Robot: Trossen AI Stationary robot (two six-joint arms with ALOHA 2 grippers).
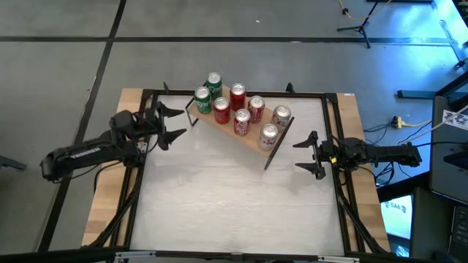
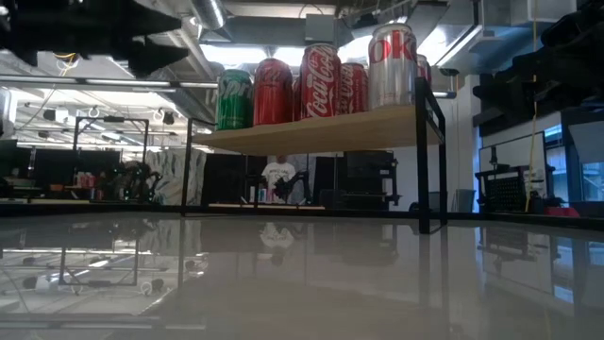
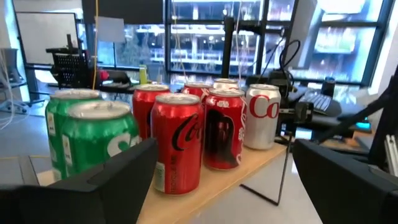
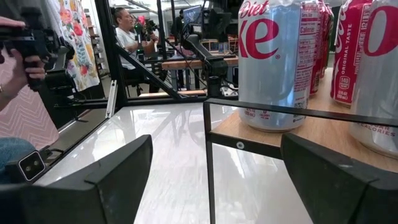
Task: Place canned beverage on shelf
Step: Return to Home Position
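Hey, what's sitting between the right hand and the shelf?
Nothing: the high view shows only bare white table between the right hand and the shelf.

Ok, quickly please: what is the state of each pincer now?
Left pincer: open, holding nothing.
Right pincer: open, holding nothing.

A light-wood shelf (image 1: 252, 141) stands slantwise near the far edge of the white desk (image 1: 234, 204). It carries eight cans in two rows: two green cans (image 1: 213, 82) at its left end, four red cans (image 1: 238, 93) in the middle, two silver cans (image 1: 281, 117) at its right end. The left arm (image 1: 88, 153) lies just beside the shelf's left end, jaws spread apart. The right arm (image 1: 380, 153) lies near the right end, jaws spread too.
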